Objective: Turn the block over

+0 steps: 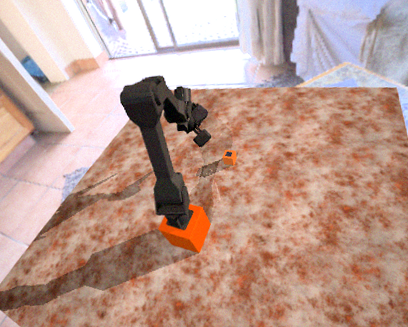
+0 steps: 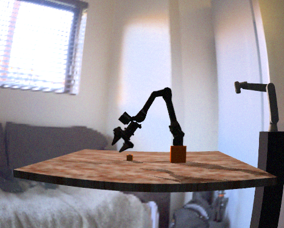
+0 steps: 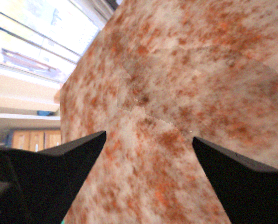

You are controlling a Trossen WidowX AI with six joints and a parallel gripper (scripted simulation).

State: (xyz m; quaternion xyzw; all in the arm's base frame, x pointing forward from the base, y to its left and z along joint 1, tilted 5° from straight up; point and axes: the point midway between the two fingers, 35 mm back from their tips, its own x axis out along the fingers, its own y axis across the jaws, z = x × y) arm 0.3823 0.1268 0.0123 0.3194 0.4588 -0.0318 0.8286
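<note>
A small orange block [image 1: 230,160] [image 2: 130,157] rests on the table, out ahead of the arm's base. A dark square mark [image 1: 228,154] shows on its top face in the top view. In the exterior view the block is small and dark, and no mark can be made out. My gripper [image 2: 116,148] [image 3: 148,137] is open with nothing between its fingers. It hangs tilted above the table, higher than the block and a little to its left in the top and exterior views. The block does not show in the wrist view. Its underside is hidden.
The table [image 1: 329,223] [image 2: 76,174] has a mottled red and cream top. The arm's orange base [image 1: 186,231] [image 2: 178,154] stands on it. A second, pale arm [image 2: 272,103] stands on a dark pillar at the right, beyond the table's edge. Shadows of the arm lie across the top.
</note>
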